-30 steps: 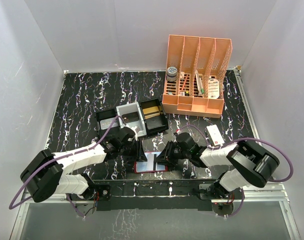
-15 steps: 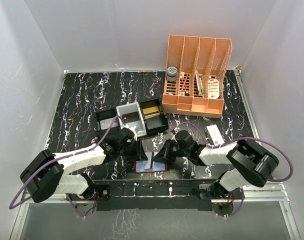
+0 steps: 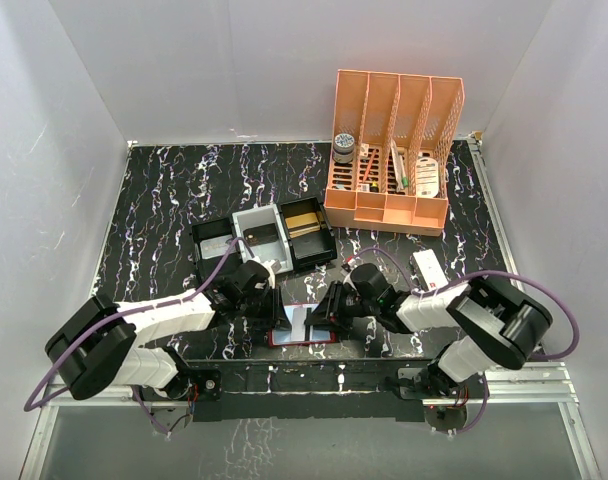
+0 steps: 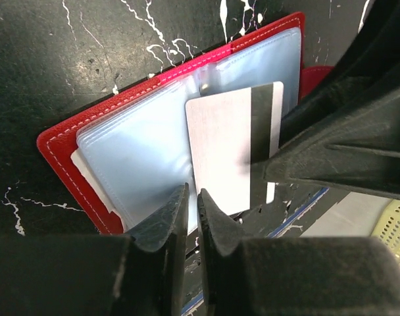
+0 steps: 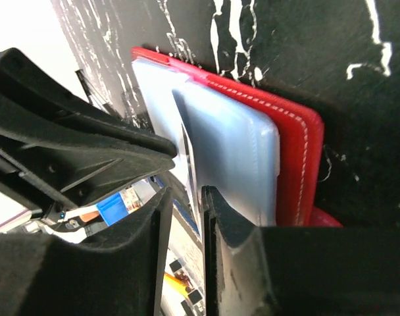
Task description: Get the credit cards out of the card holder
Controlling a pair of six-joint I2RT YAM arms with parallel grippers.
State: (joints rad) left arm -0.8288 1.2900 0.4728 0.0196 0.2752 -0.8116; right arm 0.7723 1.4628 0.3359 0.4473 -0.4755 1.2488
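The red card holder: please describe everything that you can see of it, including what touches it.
The red leather-like card holder lies open and flat on the black white-veined table, near its front edge. Pale stitching runs along its border. Inside are clear bluish plastic sleeves. A grey card with a dark stripe sticks partly out of them, between the parted fingers of the right end effector. The left end effector, almost closed, is at the holder's edge; contact cannot be told.

The grey plastic card with a dark stripe has its lower edge hidden behind the left end effector, its right side behind the right end effector; whether either grips it cannot be told.
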